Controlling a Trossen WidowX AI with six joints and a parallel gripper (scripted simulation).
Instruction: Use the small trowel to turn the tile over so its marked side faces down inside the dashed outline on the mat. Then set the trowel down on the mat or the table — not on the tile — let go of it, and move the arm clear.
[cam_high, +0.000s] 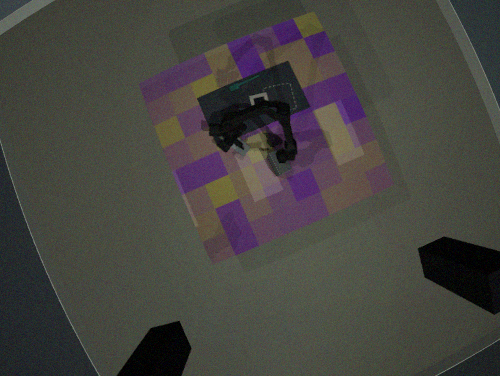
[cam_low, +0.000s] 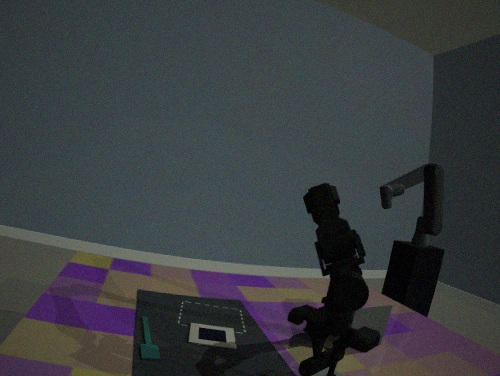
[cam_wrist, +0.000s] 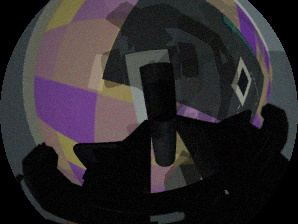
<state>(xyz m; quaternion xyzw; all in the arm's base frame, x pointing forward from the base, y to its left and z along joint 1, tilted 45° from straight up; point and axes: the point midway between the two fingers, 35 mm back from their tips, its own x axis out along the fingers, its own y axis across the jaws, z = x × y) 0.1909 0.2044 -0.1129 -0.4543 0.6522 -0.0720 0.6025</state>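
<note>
The white-framed tile (cam_high: 259, 95) (cam_low: 212, 334) (cam_wrist: 242, 82) lies flat on the dark mat (cam_high: 215, 100) (cam_low: 165, 310), its dark centre square facing up. It lies beside the dashed outline (cam_high: 295, 97) (cam_low: 210, 304), on the side nearer the arm. My gripper (cam_wrist: 161, 120) is shut on the trowel's thick black handle (cam_wrist: 159, 92). The trowel's pale grey blade (cam_wrist: 135, 75) (cam_high: 240, 146) shows behind the handle, off the mat's near side. Whether the blade touches the table cannot be told. The fingertips are hard to make out in the top and exterior views.
A teal flat tool (cam_high: 242, 84) (cam_low: 150, 351) lies on the mat's far side, away from the tile. The arm arches over the mat's near edge and shades it. The table top is patterned in purple, yellow and tan. Another arm on a black pedestal (cam_low: 412, 275) stands in the background.
</note>
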